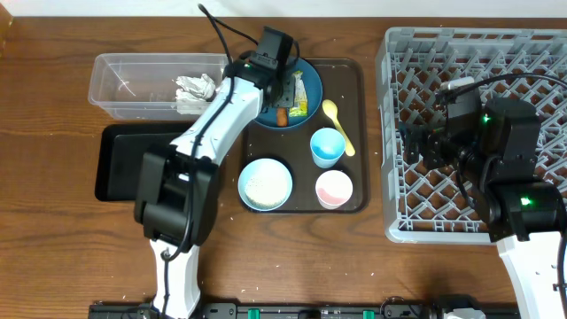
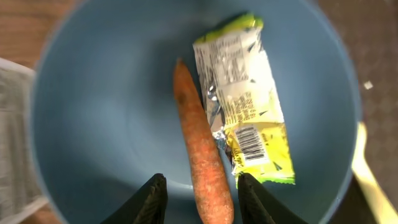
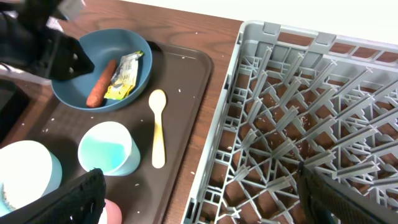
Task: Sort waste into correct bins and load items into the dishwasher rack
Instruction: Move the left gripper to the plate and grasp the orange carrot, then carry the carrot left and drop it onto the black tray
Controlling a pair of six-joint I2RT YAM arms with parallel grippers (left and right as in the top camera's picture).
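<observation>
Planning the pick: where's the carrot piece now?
Left wrist view: carrot piece in the dark blue bowl, left of the green-yellow wrapper, straddled by the left end effector.

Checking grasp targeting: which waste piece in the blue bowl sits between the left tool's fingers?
The orange carrot piece; the green-yellow wrapper lies beside it, outside the gap.

Nothing legible anywhere. Only print is on the green-yellow wrapper (image 2: pixel 245 99) lying in the dark blue bowl (image 2: pixel 99 124): a barcode (image 2: pixel 252 143) near its yellow end and a block of fine print on the silver panel above it. Digits and letters too blurred to read. No brand name made out.
</observation>
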